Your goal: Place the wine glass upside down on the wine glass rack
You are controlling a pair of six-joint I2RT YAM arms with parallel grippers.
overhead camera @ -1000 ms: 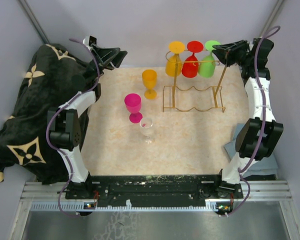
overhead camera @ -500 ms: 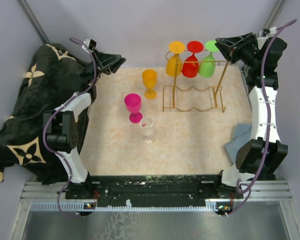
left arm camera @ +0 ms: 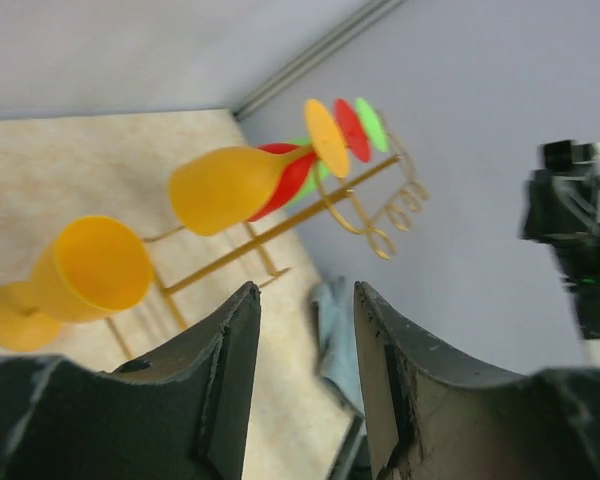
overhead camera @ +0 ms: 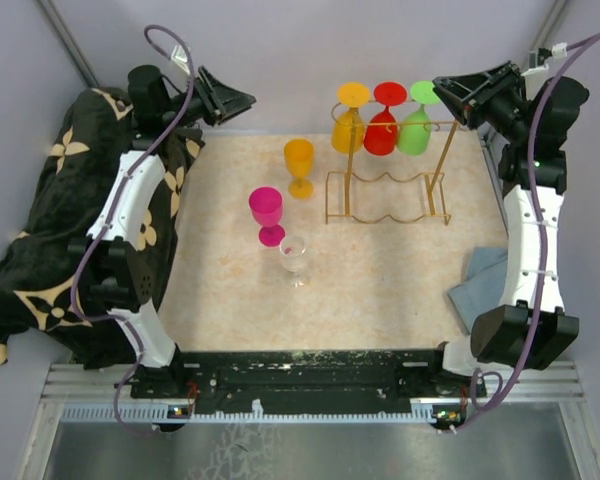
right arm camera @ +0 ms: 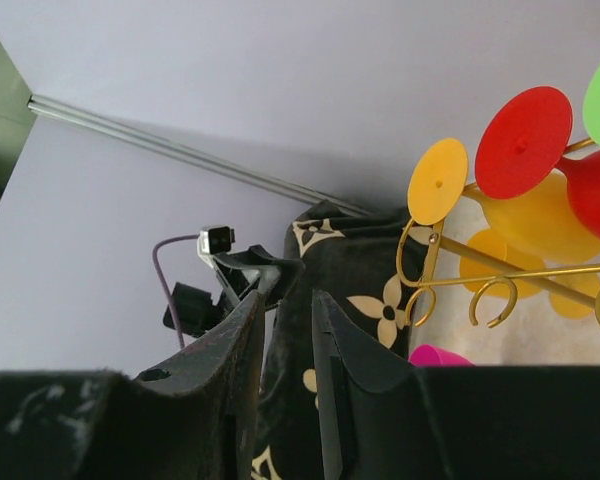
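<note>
Both arms have stretched taller since a second ago. The left one has unfolded its elbow and carried its wrist up toward the far-left corner, and the right one has straightened along the right edge.

Nearest the bases, the clear wine glass [overhead camera: 294,256] stands upright a little left of centre. Just behind it, close but apart, is the pink wine glass [overhead camera: 267,212], and farther back the orange wine glass [overhead camera: 299,162]. All three have their stems vertical and rims up. Any of them would need turning over, and which one comes next cannot be told.

To their right stands the wine glass rack [overhead camera: 388,220]. A yellow glass [overhead camera: 346,128], a red glass [overhead camera: 380,135] and a green glass [overhead camera: 413,133] already hang inverted from its far rail.

At the far edge, the left gripper [overhead camera: 242,100] points rightward, fingers clearly parted and holding nothing. The right gripper [overhead camera: 446,90] hovers just beside the green glass's foot. Its fingers are only narrowly apart, also with nothing between them.

The standing glasses lie down and nearward from the left gripper, well apart from it. The orange one is closest to it (the right arm sits nearer the rack instead). The left arm therefore looks better placed for the pickup, reaching sideways at a vertical stem.
</note>
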